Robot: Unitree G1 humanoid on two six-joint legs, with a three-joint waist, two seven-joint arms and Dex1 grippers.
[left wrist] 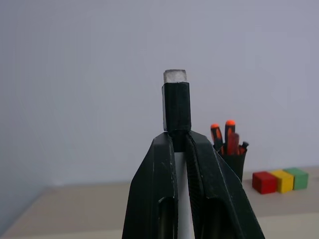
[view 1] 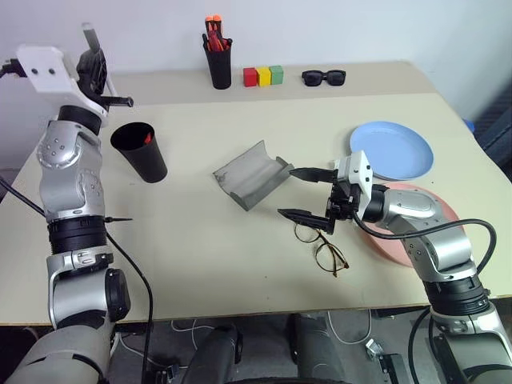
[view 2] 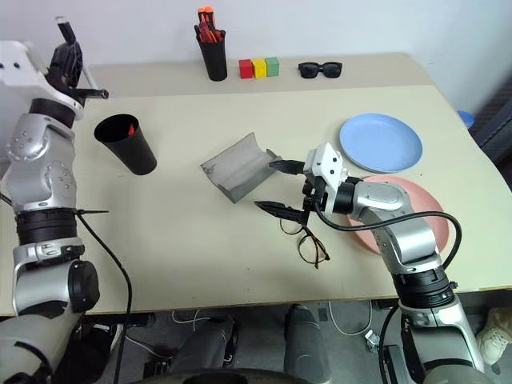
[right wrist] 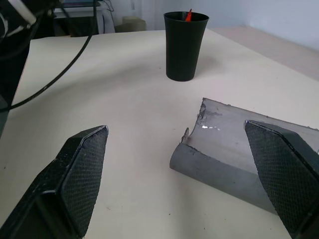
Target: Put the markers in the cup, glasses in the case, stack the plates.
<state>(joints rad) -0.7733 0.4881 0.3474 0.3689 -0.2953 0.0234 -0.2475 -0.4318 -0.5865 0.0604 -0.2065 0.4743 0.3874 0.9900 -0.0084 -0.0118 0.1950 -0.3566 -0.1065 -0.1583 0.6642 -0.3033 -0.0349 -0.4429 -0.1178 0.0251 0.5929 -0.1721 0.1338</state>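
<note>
My left gripper [view 1: 90, 58] is raised at the far left, above and behind the black cup [view 1: 140, 152]. It is shut on the white marker with the black cap [left wrist: 176, 104], which sticks up past the fingertips. A red marker [view 1: 146, 138] stands inside the cup. The grey case [view 1: 252, 176] lies open mid-table. My right gripper [view 1: 308, 194] hangs open just right of the case, with nothing between its fingers. The wire-framed glasses [view 1: 322, 245] lie on the table below it. The blue plate [view 1: 394, 150] and pink plate [view 1: 444, 210] lie side by side at the right, the pink one partly under my right arm.
A black pen holder with orange-red pens [view 1: 218, 56] stands at the back. Red, yellow and green blocks [view 1: 263, 76] and black sunglasses [view 1: 323, 78] sit beside it. A cable hangs along my left arm near the table's left edge.
</note>
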